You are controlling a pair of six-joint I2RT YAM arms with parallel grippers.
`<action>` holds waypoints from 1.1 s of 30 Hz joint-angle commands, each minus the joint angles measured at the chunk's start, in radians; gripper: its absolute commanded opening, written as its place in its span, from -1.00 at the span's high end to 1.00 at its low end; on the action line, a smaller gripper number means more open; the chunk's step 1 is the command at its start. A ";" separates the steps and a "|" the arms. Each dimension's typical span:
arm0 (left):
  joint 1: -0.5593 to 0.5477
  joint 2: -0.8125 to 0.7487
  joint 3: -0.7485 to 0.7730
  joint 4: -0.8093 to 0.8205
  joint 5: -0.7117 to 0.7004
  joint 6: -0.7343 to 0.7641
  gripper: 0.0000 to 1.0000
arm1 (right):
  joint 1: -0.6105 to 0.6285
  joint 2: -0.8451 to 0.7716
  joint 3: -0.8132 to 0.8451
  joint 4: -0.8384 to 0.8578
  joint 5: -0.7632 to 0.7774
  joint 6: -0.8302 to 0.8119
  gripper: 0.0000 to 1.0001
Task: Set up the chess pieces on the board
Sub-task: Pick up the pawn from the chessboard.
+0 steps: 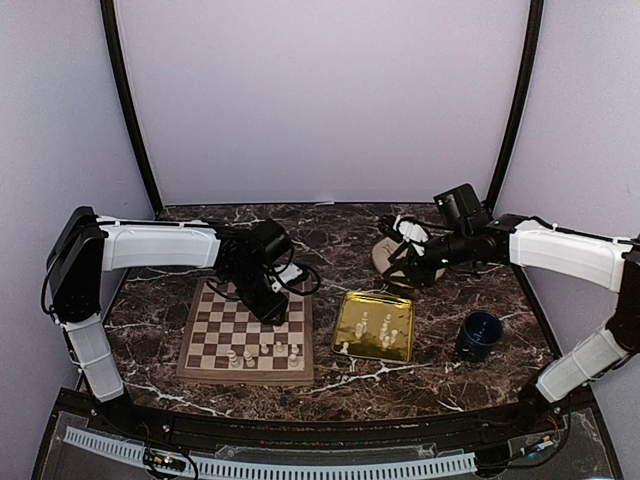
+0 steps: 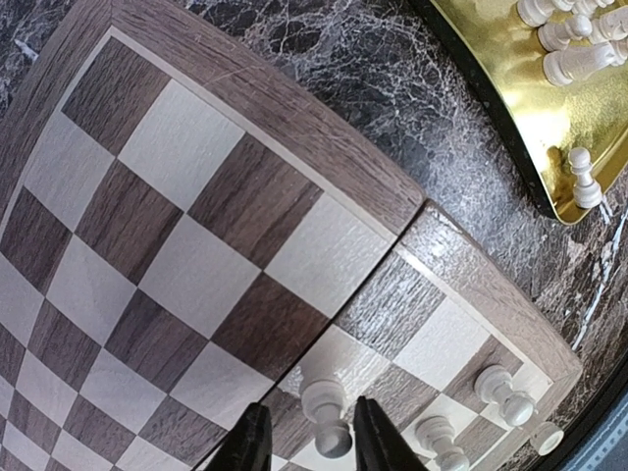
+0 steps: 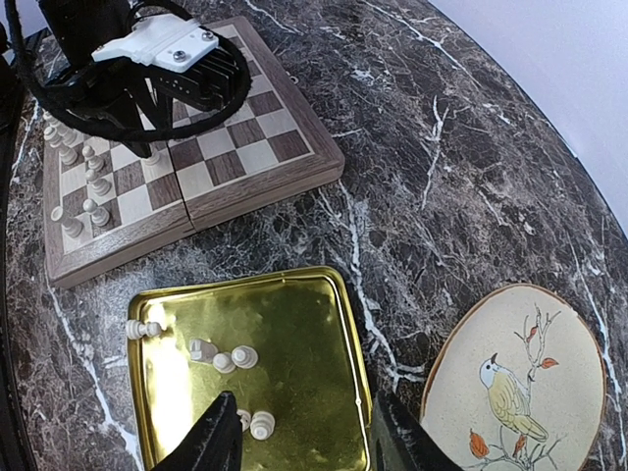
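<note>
Dark veined marble makes up the counter [image 1: 330, 235] you see from the top camera. The board [image 1: 215, 335] lies on its left part, with a short row of the chess pieces [image 1: 264, 351] standing along the near edge, toward the right. Just right of the board sits a gold tray [image 1: 400, 306] holding more white pieces, and right of that a blue cup [image 1: 480, 334]. Your left arm [image 1: 160, 245] hangs over the board's right half, just far of that row. Your right arm [image 1: 560, 250] stretches above a round disc [image 1: 384, 258] on the far side of the tray.

From the left wrist, you see the left jaws slightly apart on either side of one upright pawn [image 2: 327, 420], which stands on a square close to the board's near right corner. A sliver of board shows between the pawn and one side. Three more pieces [image 2: 505, 392] stand nearer that corner, and the tray's edge [image 2: 535, 147] shows beyond the board's frame.

From the right wrist, you see the right jaws about half open with nothing between them, above the gold tray [image 3: 304, 324]. A handful of pieces [image 3: 243, 356] lie or stand in the tray's left part. The disc [image 3: 515, 383], painted with a bird, lies beside the tray. The board [image 3: 245, 147] lies beyond, under the left arm.
</note>
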 commanded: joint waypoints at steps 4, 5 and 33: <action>-0.006 -0.003 0.008 -0.036 0.005 -0.004 0.34 | -0.004 0.016 -0.003 0.012 -0.022 -0.009 0.09; -0.007 -0.003 0.007 -0.034 0.005 -0.005 0.34 | -0.004 0.018 -0.003 0.012 -0.023 -0.009 0.09; -0.007 0.003 -0.007 -0.052 0.018 -0.001 0.41 | -0.004 0.048 0.012 -0.012 -0.034 -0.016 0.09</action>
